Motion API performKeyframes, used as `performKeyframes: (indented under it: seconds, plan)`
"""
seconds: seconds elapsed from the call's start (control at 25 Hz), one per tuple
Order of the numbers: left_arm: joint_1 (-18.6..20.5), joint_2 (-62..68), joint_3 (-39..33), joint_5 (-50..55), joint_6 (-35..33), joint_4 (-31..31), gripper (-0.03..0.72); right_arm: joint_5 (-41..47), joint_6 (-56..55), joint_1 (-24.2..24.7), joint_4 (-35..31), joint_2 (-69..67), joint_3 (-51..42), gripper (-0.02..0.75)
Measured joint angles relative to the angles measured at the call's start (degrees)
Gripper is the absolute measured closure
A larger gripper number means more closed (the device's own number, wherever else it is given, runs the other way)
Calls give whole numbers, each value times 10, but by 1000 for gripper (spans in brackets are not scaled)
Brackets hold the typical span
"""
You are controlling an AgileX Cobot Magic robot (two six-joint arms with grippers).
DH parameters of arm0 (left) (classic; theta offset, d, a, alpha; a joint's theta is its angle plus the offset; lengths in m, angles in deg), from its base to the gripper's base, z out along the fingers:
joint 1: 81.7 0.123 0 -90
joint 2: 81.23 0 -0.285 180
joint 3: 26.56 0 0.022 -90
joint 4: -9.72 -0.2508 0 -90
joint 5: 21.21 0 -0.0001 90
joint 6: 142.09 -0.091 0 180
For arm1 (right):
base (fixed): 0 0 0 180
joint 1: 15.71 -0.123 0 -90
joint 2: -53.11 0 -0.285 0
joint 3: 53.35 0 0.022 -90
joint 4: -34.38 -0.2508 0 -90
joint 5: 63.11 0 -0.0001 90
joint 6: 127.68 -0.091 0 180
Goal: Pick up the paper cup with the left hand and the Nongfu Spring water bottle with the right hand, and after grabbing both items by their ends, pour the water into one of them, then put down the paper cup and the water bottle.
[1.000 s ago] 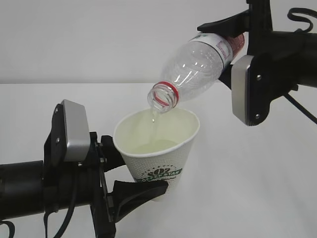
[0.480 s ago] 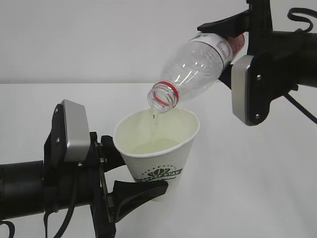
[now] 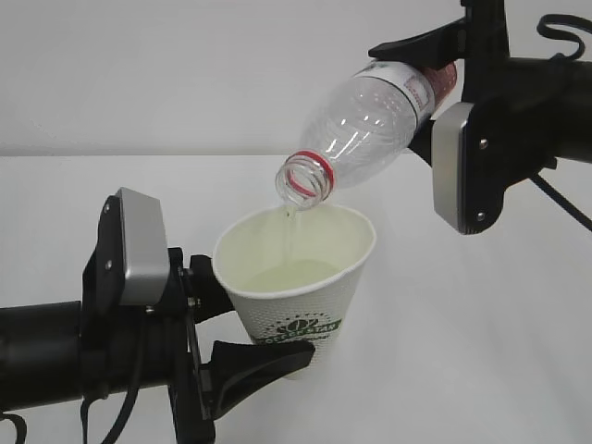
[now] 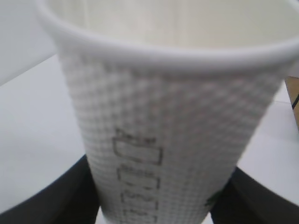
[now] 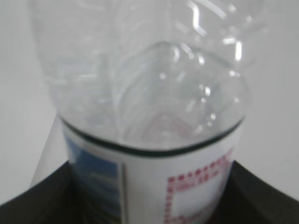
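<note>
While the right tool (image 3: 435,69) grips the Nongfu Spring water bottle (image 3: 365,120) by its base end, long axis slanting down-left, its open mouth hangs just above the paper cup (image 3: 294,296), clamped low by the left tool (image 3: 222,319), off the worktop (image 3: 462,324).

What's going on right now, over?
Left hand grips paper cup. Right hand tips water bottle, water trickling in. Nothing in the way.
</note>
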Motion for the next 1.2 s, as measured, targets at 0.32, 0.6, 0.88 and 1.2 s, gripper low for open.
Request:
performKeyframes:
  seconds: [0.32,0.6,0.88,1.2]
  plan:
    - [0,0,0,0,0,-13,221,0,1,0,0,0,0,230]
    - [0,0,0,1,0,-14,221,0,3,0,0,0,0,231]
    - [0,0,0,1,0,-14,221,0,9,0,0,0,0,231]
    - [0,0,0,1,0,-14,221,0,10,0,0,1,0,231]
